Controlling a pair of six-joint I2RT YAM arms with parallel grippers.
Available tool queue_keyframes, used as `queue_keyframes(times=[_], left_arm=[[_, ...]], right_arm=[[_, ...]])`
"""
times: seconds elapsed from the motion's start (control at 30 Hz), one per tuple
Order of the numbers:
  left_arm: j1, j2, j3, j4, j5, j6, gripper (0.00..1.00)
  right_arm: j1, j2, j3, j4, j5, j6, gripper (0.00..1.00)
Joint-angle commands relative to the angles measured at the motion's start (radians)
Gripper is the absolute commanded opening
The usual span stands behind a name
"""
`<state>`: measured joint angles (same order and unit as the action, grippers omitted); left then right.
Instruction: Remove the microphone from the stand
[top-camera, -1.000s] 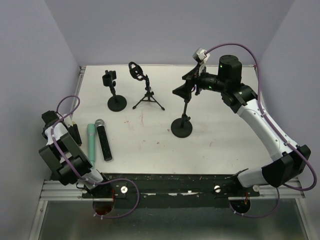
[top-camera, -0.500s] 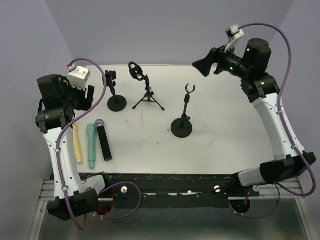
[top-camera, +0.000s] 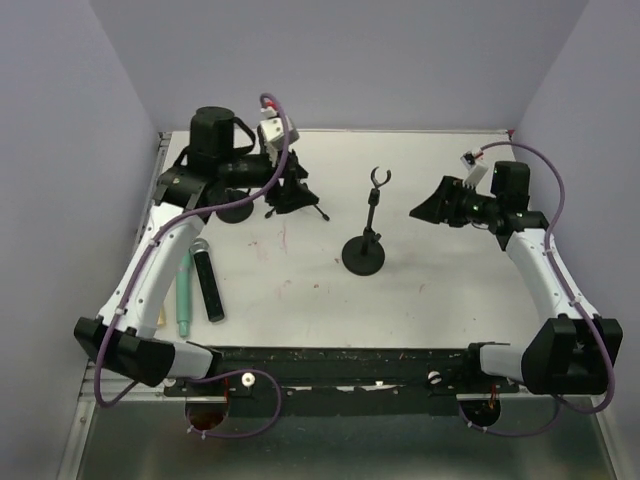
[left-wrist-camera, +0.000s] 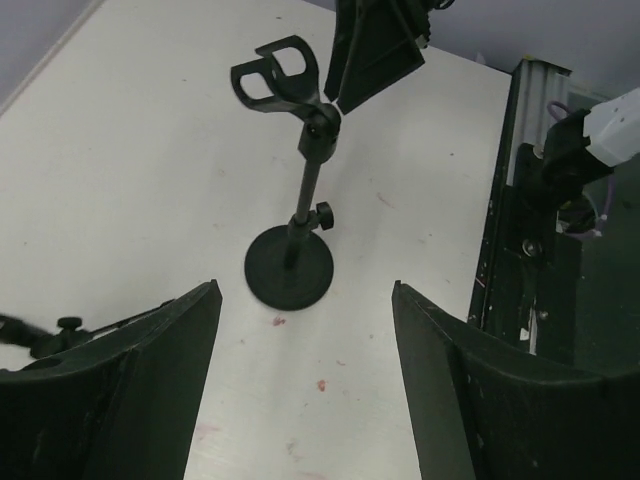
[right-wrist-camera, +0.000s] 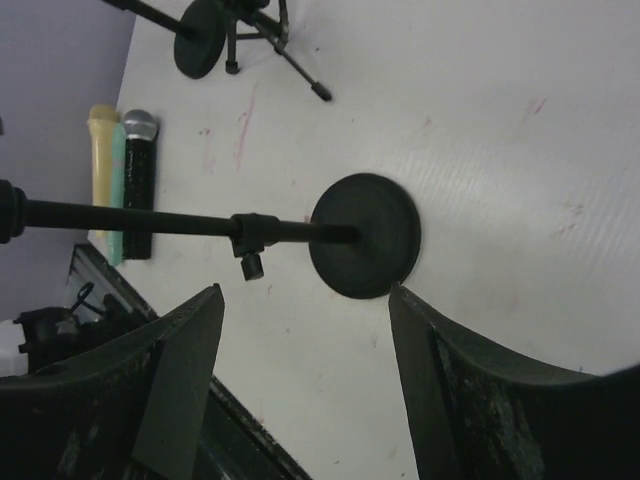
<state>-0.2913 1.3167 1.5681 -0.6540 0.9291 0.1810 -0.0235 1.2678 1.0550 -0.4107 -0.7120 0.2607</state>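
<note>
The centre stand (top-camera: 364, 250) is upright on a round black base, and its clip (top-camera: 378, 180) is empty. It also shows in the left wrist view (left-wrist-camera: 290, 268) and in the right wrist view (right-wrist-camera: 365, 235). A black microphone (top-camera: 207, 282) and a teal microphone (top-camera: 184, 295) lie flat at the near left, on no stand. My left gripper (top-camera: 290, 190) is open and empty over the tripod stand, facing the centre stand. My right gripper (top-camera: 418, 210) is open and empty just right of the centre stand, not touching it.
A tripod stand (top-camera: 300, 200) and a round-based stand (top-camera: 235, 207) sit at the back left, partly hidden by my left arm. A yellow microphone (right-wrist-camera: 103, 150) lies beside the teal one. The black front rail (top-camera: 330, 360) runs along the near edge.
My left arm swung from the far left to the back, over the tripod stand. My right gripper dropped from high at the back to beside the centre stand. Both stayed open.
</note>
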Motion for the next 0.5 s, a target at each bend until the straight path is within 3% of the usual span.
queue_keyframes(times=[0.0, 0.07, 0.27, 0.47], left_arm=[[-0.144, 0.074, 0.066, 0.028, -0.117, -0.009, 0.77], [-0.177, 0.12, 0.067, 0.024, -0.209, -0.017, 0.77], [-0.215, 0.194, 0.055, 0.082, -0.191, -0.046, 0.77], [-0.266, 0.28, 0.119, 0.07, -0.19, -0.02, 0.77]], right_arm=[[0.002, -0.004, -0.127, 0.114, -0.207, 0.028, 0.7], [0.002, 0.024, -0.154, 0.154, -0.231, 0.0, 0.66], [0.017, 0.133, -0.164, 0.193, -0.401, -0.069, 0.57], [0.098, 0.169, -0.182, 0.268, -0.422, -0.058, 0.57]])
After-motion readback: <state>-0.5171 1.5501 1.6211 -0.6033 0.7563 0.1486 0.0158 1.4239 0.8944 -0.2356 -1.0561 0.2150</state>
